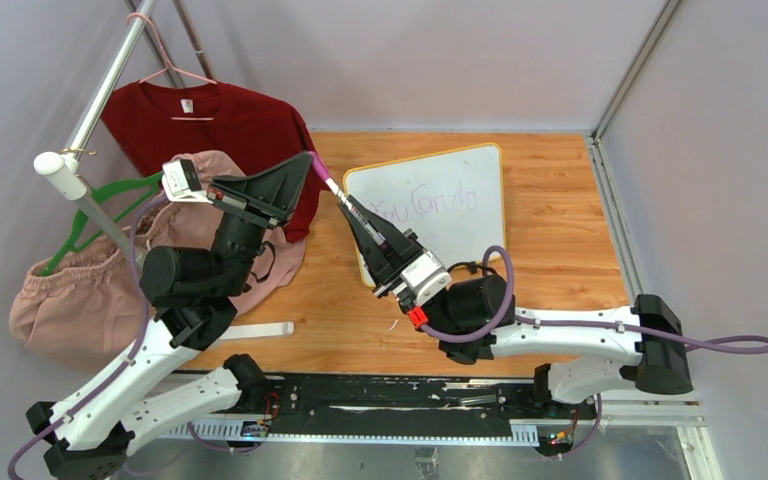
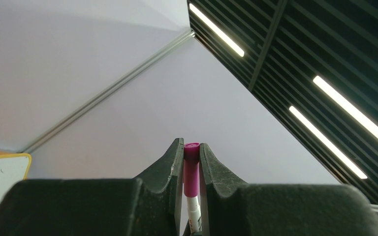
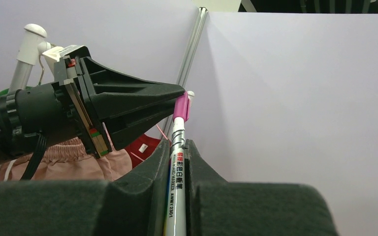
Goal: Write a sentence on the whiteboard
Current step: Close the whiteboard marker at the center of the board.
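Top view, whiteboard [image 1: 480, 225]: lies flat on the wooden table [image 1: 560, 230], right of centre, yellow frame visible along its far and right edges.
Top view, sentence [image 1: 428, 205]: one thin purple line reading roughly "You can do" (the near part of the board is hidden by the right arm).
Top view, marker [image 1: 335, 190]: raised above the board's left edge, spanning between both grippers.
Top view, left gripper [image 1: 310, 165]: clenched on the magenta cap [image 1: 318, 167].
Top view, right gripper [image 1: 352, 210]: clamped around the white barrel.
Top view, surroundings: a red T-shirt [image 1: 230, 120] on a hanger at the far left, with a pink garment [image 1: 70, 300] and a green hanger [image 1: 90, 215] nearer.
Left wrist view, left gripper [image 2: 191, 146]: fingers pressed against both sides of the cap [image 2: 191, 169]; white barrel [image 2: 193, 216] below it.
Left wrist view, whiteboard [image 2: 0, 187]: one framed corner at the lower left.
Right wrist view, right gripper [image 3: 177, 145]: closed tight on the marker [image 3: 176, 196], printed barrel pointing up and away.
Right wrist view, left gripper [image 3: 177, 93]: its tip pinches the cap [image 3: 180, 108] at the marker's far end.
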### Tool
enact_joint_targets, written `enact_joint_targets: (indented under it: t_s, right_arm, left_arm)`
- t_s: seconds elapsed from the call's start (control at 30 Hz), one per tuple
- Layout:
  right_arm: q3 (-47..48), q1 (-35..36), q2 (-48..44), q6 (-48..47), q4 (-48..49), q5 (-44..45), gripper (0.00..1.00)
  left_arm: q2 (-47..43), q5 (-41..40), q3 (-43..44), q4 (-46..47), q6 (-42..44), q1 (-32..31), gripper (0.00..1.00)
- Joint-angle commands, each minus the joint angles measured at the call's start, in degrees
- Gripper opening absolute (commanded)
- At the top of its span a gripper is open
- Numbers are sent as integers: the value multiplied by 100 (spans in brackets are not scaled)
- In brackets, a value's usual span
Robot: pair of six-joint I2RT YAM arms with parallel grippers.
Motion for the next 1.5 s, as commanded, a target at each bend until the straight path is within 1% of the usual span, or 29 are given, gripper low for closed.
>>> enact_joint_targets:
  t_s: [0.0,0.57,1.13,1.37,1.47]
  right_arm:
    - [244,104,149,-471,320,256,0]
    - [482,128,430,-910,427,251,0]
    - [671,131,533,-1016,289,95,0]
    - [571,137,435,-1011,286,46,0]
    - [510,140,395,-994,294,20,0]
  left_arm:
    - [-28,275,-65,-4,22,-26,0]
    - [109,554,-69,-3,-179,-26,0]
    - [331,1067,43,-11,-340,-26,0]
    - [230,999,45,-12,-238,-26,0]
    - [181,944,45,-6,-192,-26,5]
